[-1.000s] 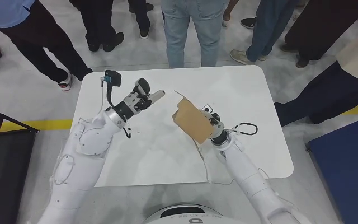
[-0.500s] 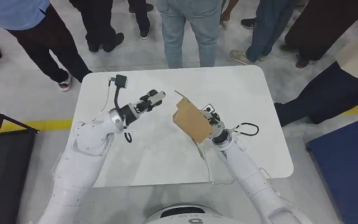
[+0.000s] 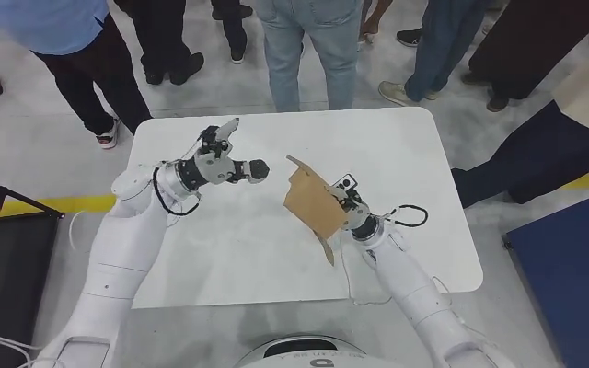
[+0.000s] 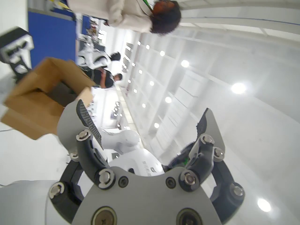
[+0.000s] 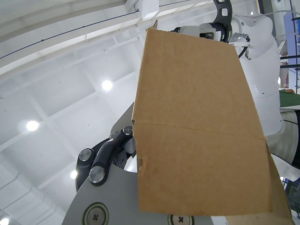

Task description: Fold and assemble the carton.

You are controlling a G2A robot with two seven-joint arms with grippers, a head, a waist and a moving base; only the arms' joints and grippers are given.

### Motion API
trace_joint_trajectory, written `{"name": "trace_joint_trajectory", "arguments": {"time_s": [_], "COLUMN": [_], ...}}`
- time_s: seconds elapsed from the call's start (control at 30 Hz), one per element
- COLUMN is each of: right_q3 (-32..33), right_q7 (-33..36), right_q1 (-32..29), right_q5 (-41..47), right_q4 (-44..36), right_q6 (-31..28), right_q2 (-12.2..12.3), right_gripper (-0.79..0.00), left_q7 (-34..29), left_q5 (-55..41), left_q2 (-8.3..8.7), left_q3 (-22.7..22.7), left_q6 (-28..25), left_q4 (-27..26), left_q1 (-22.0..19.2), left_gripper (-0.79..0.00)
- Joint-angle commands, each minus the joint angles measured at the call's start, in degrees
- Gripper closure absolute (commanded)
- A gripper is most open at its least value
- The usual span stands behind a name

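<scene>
Nearest to us, the right gripper (image 3: 348,206) is clamped on the brown corrugated cardboard carton (image 3: 311,204). One of its fingers is hidden behind the board in the right wrist view, so we judge the grip from the way the carton hangs tilted above the white rounded table (image 3: 414,156), touching nothing else. The carton is only partly formed: one flap dangles at its lower end, and the left wrist view looks into its open mouth.

Farther out, the left gripper (image 4: 143,108) hangs near the carton but clear of it. Its two ribbed fingers are spread wide and there is nothing between them.

We see the main risk in the single hold. The carton is gripped by one panel, so a push from the left gripper against a flap could twist the board in the right gripper or pull it free. The wide fingers could also catch a flap's raw edge and bend it off its crease, crushing the corner instead of folding it.

Compared with half a second ago, the left arm has lifted its elbow outward and turned its wrist, though the gripper sits about as far from the carton as it did. The carton has dropped slightly and turned, so it shows narrower from above, and the right gripper is almost where it was.
</scene>
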Motion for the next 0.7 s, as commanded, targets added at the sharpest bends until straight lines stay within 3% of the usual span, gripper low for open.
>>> {"name": "trace_joint_trajectory", "arguments": {"time_s": [0.0, 0.2, 0.4, 0.67], "right_q3": [-0.01, -0.01, -1.22, -1.53], "right_q7": [0.01, 0.01, -3.5, -3.39], "right_q1": [-0.01, -0.01, -0.58, -0.29], "right_q5": [0.03, 0.03, -5.51, -6.42], "right_q4": [-0.02, -0.02, -1.14, -0.68], "right_q6": [0.08, 0.08, -1.75, -3.06], "right_q2": [0.0, 0.0, 0.19, 0.22], "right_gripper": [0.0, 0.0, 0.0, 0.0], "left_q7": [-0.08, 1.86, 1.68, 3.02], "left_q5": [-2.85, -3.77, -7.91, -2.84], "left_q2": [-0.01, -0.11, -0.2, -0.32], "left_q3": [-0.02, 0.04, 1.22, 5.77], "left_q6": [-0.11, 0.28, 7.97, 12.07], "left_q4": [-0.05, -0.43, 0.56, 2.81], "left_q1": [0.06, 0.55, -0.24, -3.01], "left_gripper": [-0.785, -0.785, -0.785, -0.785]}}
